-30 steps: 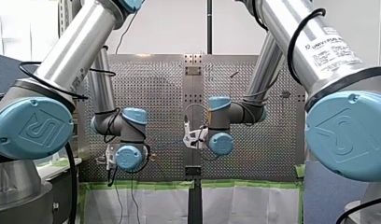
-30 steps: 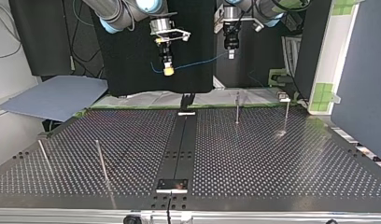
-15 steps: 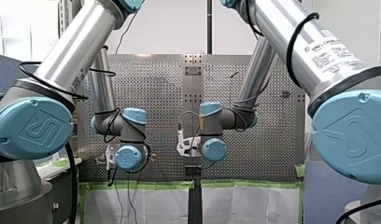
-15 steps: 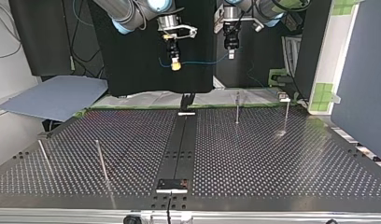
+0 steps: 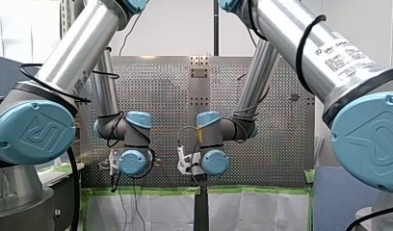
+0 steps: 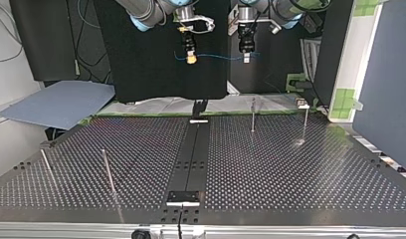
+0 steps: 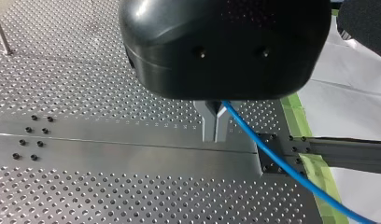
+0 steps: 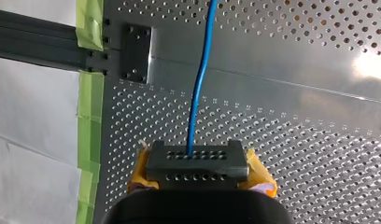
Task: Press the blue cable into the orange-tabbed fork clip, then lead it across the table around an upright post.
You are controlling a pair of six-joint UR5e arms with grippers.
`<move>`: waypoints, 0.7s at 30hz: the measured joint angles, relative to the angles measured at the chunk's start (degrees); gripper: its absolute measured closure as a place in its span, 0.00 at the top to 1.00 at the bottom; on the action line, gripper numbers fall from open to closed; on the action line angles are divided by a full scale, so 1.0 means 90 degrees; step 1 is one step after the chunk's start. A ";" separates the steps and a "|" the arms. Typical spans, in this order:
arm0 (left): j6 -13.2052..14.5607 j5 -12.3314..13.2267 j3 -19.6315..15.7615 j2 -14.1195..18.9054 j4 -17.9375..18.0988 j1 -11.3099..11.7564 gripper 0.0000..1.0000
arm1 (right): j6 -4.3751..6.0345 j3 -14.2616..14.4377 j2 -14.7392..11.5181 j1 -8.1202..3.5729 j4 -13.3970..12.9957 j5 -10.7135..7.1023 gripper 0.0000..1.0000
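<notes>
hands: left hand (image 7: 215,125) and right hand (image 8: 197,163) both pinched shut on cable (image 6: 218,56) | cable: short span strung between them, upper middle of top view, high over bench (image 6: 290,174) | risk: pulling apart could slip it from a grip; slack could snag post (image 6: 252,115) on descent

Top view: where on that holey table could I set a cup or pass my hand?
Widest bare patch: the table at this view's right, between the centre strip and the edge, nearer than the two upright posts. Also between strip and left-hand rods. Crowded: above the far edge, where my right pincer and my left pincer hold the blue cable.
</notes>
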 joint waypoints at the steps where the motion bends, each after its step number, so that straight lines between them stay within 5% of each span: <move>1: 0.0021 0.0021 0.0007 0.0021 -0.0020 0.0021 0.01 | 0.0006 0.0006 -0.0004 -0.0006 0.0003 0.0007 0.00; 10: -0.0151 0.0259 0.0038 0.0477 -0.0465 0.0260 0.01 | 0.0375 -0.0063 -0.0374 -0.0108 0.0029 0.0292 0.00; 17: -0.0433 0.0284 -0.0292 0.0868 -0.0329 0.0509 0.01 | 0.0726 -0.0109 -0.0746 -0.0232 -0.0033 0.0031 0.00; 21: -0.0558 0.0518 -0.0429 0.0933 -0.0074 0.0754 0.01 | 0.0781 -0.0186 -0.0779 -0.0285 -0.0104 -0.0169 0.00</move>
